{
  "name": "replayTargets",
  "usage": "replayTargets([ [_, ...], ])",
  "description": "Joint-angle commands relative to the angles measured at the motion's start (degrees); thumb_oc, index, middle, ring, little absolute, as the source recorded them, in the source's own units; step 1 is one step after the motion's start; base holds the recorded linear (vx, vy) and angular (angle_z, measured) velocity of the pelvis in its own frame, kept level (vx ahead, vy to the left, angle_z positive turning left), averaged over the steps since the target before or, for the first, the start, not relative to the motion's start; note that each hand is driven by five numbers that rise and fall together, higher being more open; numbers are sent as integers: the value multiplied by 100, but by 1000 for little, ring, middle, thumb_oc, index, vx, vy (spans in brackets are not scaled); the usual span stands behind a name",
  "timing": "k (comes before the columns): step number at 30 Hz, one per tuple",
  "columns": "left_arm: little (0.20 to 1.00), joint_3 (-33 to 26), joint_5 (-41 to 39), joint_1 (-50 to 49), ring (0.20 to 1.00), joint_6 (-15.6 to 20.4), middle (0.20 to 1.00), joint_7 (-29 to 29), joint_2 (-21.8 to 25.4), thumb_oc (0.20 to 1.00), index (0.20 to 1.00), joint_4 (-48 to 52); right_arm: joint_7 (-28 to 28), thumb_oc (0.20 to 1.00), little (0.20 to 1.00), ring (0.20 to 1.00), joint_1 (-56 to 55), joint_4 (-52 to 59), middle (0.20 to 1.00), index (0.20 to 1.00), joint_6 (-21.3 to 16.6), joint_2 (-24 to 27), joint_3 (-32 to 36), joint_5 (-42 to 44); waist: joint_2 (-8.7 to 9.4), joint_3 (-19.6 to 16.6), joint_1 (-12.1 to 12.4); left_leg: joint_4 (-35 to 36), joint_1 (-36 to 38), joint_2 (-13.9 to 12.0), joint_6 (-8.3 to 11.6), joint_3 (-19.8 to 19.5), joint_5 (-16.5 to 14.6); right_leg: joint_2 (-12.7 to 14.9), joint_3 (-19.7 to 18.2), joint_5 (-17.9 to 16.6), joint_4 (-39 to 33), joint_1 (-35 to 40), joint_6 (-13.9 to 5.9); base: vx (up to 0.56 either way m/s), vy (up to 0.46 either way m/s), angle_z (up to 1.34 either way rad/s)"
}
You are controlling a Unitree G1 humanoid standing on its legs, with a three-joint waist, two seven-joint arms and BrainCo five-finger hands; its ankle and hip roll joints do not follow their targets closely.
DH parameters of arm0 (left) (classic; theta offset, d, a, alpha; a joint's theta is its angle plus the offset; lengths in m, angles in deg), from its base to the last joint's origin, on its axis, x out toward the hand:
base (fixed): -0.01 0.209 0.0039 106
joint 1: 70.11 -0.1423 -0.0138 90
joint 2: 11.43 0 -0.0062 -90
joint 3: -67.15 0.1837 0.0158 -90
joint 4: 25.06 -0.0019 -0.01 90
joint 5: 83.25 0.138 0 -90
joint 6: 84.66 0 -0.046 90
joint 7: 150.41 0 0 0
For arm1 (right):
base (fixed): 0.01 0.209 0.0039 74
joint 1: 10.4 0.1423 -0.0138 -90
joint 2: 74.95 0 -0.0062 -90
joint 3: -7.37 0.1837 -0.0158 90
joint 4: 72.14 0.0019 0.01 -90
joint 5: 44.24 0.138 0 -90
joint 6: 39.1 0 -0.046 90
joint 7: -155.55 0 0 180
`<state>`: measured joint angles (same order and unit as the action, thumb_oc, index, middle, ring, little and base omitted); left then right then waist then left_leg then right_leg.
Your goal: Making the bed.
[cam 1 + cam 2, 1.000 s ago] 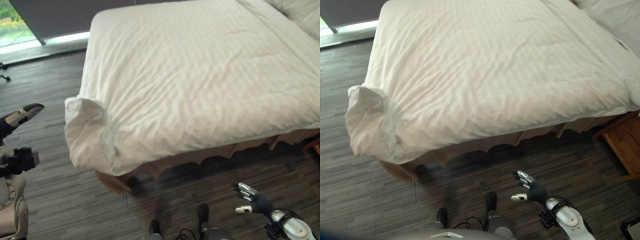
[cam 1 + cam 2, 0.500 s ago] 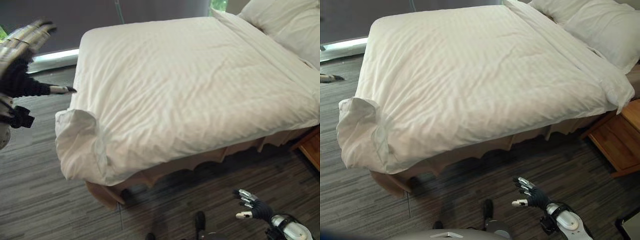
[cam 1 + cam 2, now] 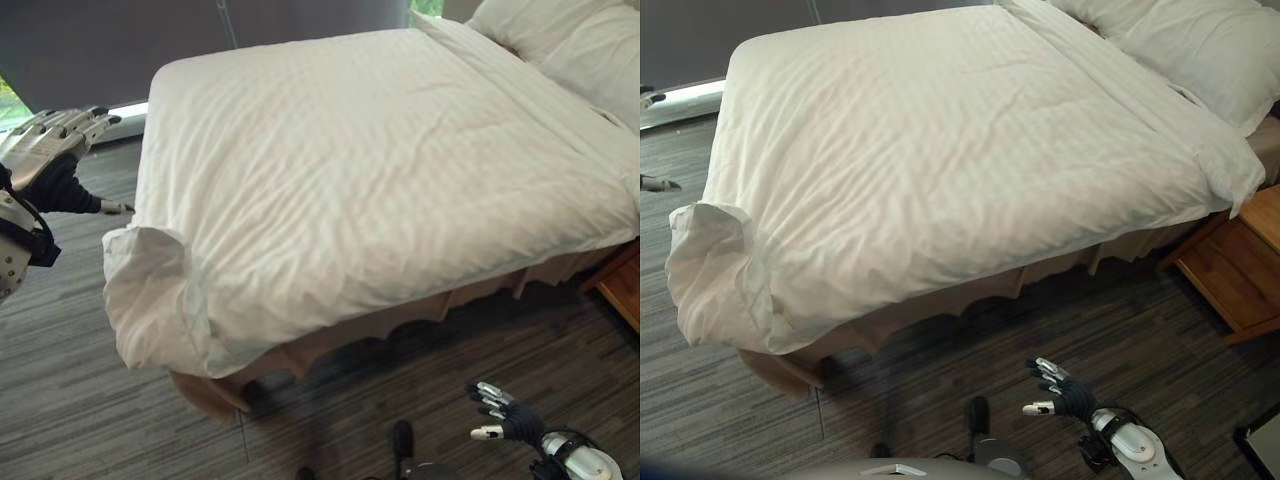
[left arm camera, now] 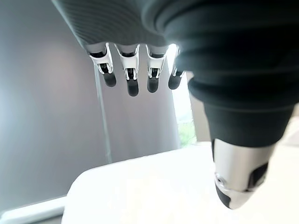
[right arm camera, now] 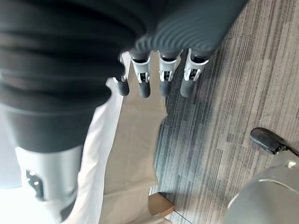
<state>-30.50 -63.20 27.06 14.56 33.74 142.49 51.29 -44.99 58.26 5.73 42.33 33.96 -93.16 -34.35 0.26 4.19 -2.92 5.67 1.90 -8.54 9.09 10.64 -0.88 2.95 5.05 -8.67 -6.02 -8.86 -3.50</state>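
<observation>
The bed point(image 3: 330, 345) stands on the floor point(image 3: 1120, 310) ahead, with the duvet point(image 3: 380, 170) spread over it and hanging over the near edge; the duvet's near left corner point(image 3: 150, 290) is bunched and folded over itself. Pillows point(image 3: 1180, 45) lie at the far right end, and a nightstand point(image 3: 1235, 265) sits just beside the bed's right end. The left hand point(image 3: 50, 150) hangs left of the bed, near its corner; the right hand point(image 3: 1060, 392) is low before the bed, well apart from it
</observation>
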Motion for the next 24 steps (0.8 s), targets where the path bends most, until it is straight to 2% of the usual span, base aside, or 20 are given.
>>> replayTargets([
  [1,1000,-259,415,465,1000,-214,1000,162,290,1000,1000,-468,-9,1000,1000,1000,257,316,1000,1000,-110,32,63,-51,15,218,-135,-67,-250,181,-475,-92,262,434,-27,593,128,686,-562,-12,-3,6],
  [3,1000,142,463,684,1000,-143,1000,158,203,1000,1000,-739,4,1000,1000,1000,316,293,1000,1000,-119,61,-38,11,30,260,-156,-67,-276,176,-474,-89,274,422,-41,593,133,671,-559,-8,7,6],
  [6,1000,240,172,765,1000,-68,1000,131,151,1000,1000,-749,8,1000,1000,1000,297,300,1000,1000,-156,70,-73,15,59,265,-118,-67,-282,174,-479,-86,279,415,-45,587,127,663,-558,0,0,0],
  [12,1000,266,363,710,1000,-105,1000,105,55,1000,1000,-629,12,1000,1000,1000,284,320,1000,1000,-158,97,-57,-34,101,279,-129,-67,-281,164,-479,-73,268,411,-60,593,120,657,-560,0,0,0],
  [24,1000,1077,278,1526,1000,-196,1000,42,-132,1000,1000,-1310,57,1000,1000,1000,383,305,1000,1000,-142,148,-179,-9,125,460,-180,-67,-392,157,-495,-51,301,386,-112,560,130,519,-556,-6,3,-2],
])
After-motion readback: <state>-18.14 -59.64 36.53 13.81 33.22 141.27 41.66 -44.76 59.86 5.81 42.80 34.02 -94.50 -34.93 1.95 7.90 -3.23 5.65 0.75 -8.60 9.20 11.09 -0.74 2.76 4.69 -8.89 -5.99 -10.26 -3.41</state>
